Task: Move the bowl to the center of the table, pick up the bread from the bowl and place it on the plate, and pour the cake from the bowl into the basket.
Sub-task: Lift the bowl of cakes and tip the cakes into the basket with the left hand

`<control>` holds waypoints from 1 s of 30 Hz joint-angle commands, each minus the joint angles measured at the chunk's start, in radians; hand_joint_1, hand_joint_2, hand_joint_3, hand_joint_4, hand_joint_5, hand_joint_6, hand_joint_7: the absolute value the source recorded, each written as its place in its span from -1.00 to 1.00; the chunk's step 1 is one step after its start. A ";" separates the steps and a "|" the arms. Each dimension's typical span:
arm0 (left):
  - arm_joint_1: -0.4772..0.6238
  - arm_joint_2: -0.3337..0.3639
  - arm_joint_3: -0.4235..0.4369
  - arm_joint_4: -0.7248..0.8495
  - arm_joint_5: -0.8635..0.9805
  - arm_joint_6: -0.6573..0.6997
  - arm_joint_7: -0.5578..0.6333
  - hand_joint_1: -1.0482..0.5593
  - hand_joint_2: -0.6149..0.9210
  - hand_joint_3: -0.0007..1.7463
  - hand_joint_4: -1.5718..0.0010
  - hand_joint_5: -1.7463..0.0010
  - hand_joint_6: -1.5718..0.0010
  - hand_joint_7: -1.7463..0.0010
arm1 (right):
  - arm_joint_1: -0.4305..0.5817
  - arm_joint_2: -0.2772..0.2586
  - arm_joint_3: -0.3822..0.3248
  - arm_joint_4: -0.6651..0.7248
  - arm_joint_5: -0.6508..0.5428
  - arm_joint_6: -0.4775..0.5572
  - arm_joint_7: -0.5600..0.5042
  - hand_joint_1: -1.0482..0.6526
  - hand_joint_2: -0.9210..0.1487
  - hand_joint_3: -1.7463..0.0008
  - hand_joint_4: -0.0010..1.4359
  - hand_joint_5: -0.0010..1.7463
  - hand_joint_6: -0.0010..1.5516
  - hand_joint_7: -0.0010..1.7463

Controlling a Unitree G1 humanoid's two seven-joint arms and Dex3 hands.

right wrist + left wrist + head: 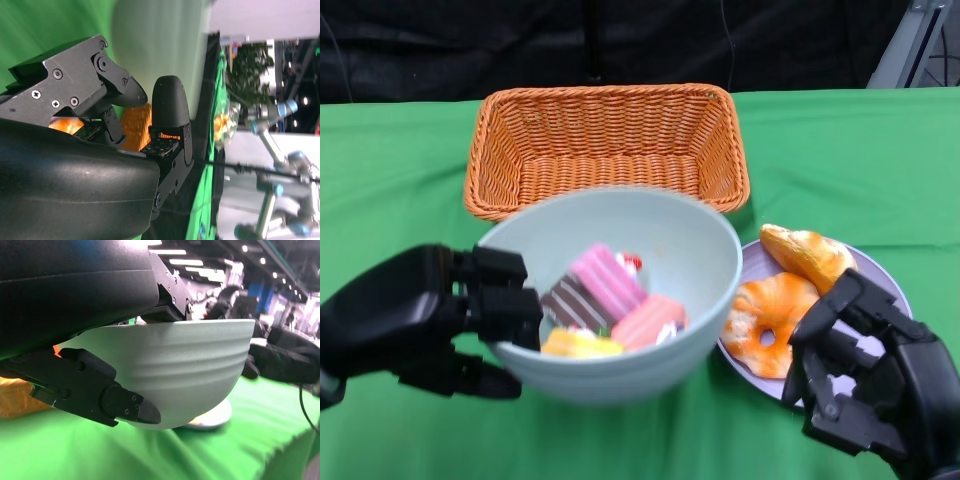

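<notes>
A: So where's the bowl (620, 290) at?

B: My left hand (430, 320) pinches its near-left rim, lifted off the surface (400, 170), cake (605, 300) still inside. Right hand (865, 375) hangs closed over the plate (890, 285) with bread (790, 290).

A: And the basket (605, 145)?

B: Straight beyond the bowl, open.

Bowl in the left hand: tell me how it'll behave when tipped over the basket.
The bowl looks rigid and smooth, so it may slip in the left hand. The loose cakes will probably slide out together into the basket.
</notes>
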 commanded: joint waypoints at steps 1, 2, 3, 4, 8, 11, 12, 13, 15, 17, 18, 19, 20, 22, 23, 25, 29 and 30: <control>-0.045 -0.020 0.034 0.016 -0.085 0.004 -0.048 0.09 0.94 -0.32 -0.02 -0.91 -0.03 -0.44 | 0.006 -0.022 0.007 0.002 0.016 0.013 0.025 0.12 -0.26 -0.49 0.18 1.00 -0.30 1.00; -0.052 -0.030 0.037 0.018 -0.108 0.009 -0.063 0.11 0.91 -0.29 -0.01 -0.89 -0.03 -0.41 | 0.008 -0.026 0.012 0.001 0.016 0.018 0.032 0.11 -0.24 -0.49 0.18 1.00 -0.29 1.00; -0.058 -0.040 0.037 0.017 -0.134 0.019 -0.081 0.12 0.88 -0.25 -0.01 -0.88 -0.03 -0.39 | 0.011 -0.029 0.018 -0.001 0.012 0.024 0.036 0.11 -0.23 -0.50 0.19 1.00 -0.29 0.99; -0.062 -0.049 0.037 0.010 -0.160 0.032 -0.101 0.13 0.85 -0.21 -0.02 -0.87 -0.03 -0.38 | 0.013 -0.034 0.024 0.000 0.003 0.022 0.042 0.11 -0.22 -0.50 0.20 1.00 -0.27 0.98; -0.074 -0.080 0.038 -0.012 -0.251 0.086 -0.189 0.15 0.78 -0.12 -0.04 -0.83 -0.03 -0.38 | 0.013 -0.045 0.041 0.017 -0.034 -0.012 0.048 0.18 -0.20 -0.54 0.20 1.00 -0.26 0.96; -0.085 -0.111 0.054 -0.018 -0.296 0.133 -0.247 0.15 0.77 -0.10 -0.02 -0.91 -0.01 -0.42 | 0.005 -0.046 0.045 0.039 -0.050 -0.047 0.048 0.20 -0.19 -0.55 0.18 1.00 -0.25 0.94; -0.091 -0.124 0.062 -0.018 -0.309 0.156 -0.265 0.15 0.77 -0.10 0.00 -0.93 0.00 -0.43 | 0.001 -0.046 0.045 0.051 -0.056 -0.064 0.046 0.21 -0.19 -0.56 0.17 1.00 -0.24 0.93; -0.095 -0.135 0.070 -0.018 -0.320 0.177 -0.282 0.15 0.77 -0.10 0.01 -0.94 0.00 -0.43 | -0.002 -0.045 0.045 0.063 -0.062 -0.080 0.044 0.21 -0.18 -0.56 0.17 1.00 -0.23 0.92; -0.108 -0.162 0.087 -0.011 -0.344 0.217 -0.317 0.17 0.72 -0.04 0.02 -0.94 0.01 -0.44 | -0.005 -0.045 0.045 0.076 -0.076 -0.098 0.036 0.22 -0.18 -0.56 0.17 1.00 -0.22 0.91; -0.123 -0.190 0.103 0.001 -0.368 0.248 -0.353 0.19 0.68 0.03 0.05 -0.94 0.03 -0.44 | -0.006 -0.044 0.046 0.080 -0.086 -0.106 0.032 0.22 -0.18 -0.56 0.16 1.00 -0.21 0.89; -0.128 -0.199 0.111 0.004 -0.376 0.257 -0.370 0.19 0.68 0.04 0.05 -0.94 0.03 -0.44 | -0.006 -0.044 0.047 0.081 -0.090 -0.109 0.030 0.23 -0.18 -0.57 0.16 1.00 -0.20 0.88; -0.136 -0.214 0.121 0.004 -0.386 0.279 -0.385 0.19 0.67 0.05 0.06 -0.94 0.04 -0.43 | -0.007 -0.044 0.047 0.083 -0.089 -0.112 0.031 0.23 -0.18 -0.57 0.16 1.00 -0.20 0.88; -0.147 -0.232 0.132 0.003 -0.397 0.306 -0.398 0.17 0.68 0.04 0.06 -0.94 0.03 -0.43 | -0.008 -0.044 0.047 0.087 -0.087 -0.117 0.032 0.23 -0.18 -0.57 0.16 1.00 -0.20 0.87; -0.166 -0.269 0.153 0.002 -0.430 0.355 -0.431 0.15 0.73 -0.03 0.06 -0.94 0.04 -0.47 | -0.011 -0.044 0.048 0.093 -0.087 -0.124 0.032 0.23 -0.18 -0.57 0.17 1.00 -0.19 0.86; -0.170 -0.282 0.162 0.001 -0.443 0.371 -0.448 0.16 0.78 -0.09 0.07 -0.95 0.06 -0.49 | -0.012 -0.045 0.049 0.095 -0.089 -0.126 0.030 0.23 -0.18 -0.57 0.17 1.00 -0.19 0.86; -0.185 -0.320 0.179 0.003 -0.484 0.422 -0.492 0.17 0.88 -0.24 0.09 -0.98 0.09 -0.53 | -0.015 -0.045 0.051 0.101 -0.100 -0.133 0.024 0.23 -0.18 -0.56 0.17 1.00 -0.19 0.85; -0.218 -0.394 0.221 0.025 -0.538 0.519 -0.555 0.15 0.77 -0.05 0.02 -1.00 0.13 -0.66 | -0.013 -0.047 0.056 0.105 -0.107 -0.131 0.026 0.24 -0.18 -0.54 0.14 1.00 -0.19 0.84; -0.227 -0.410 0.233 0.036 -0.547 0.541 -0.567 0.14 0.77 -0.03 0.01 -1.00 0.13 -0.67 | -0.013 -0.047 0.057 0.108 -0.110 -0.134 0.027 0.24 -0.18 -0.53 0.14 1.00 -0.20 0.84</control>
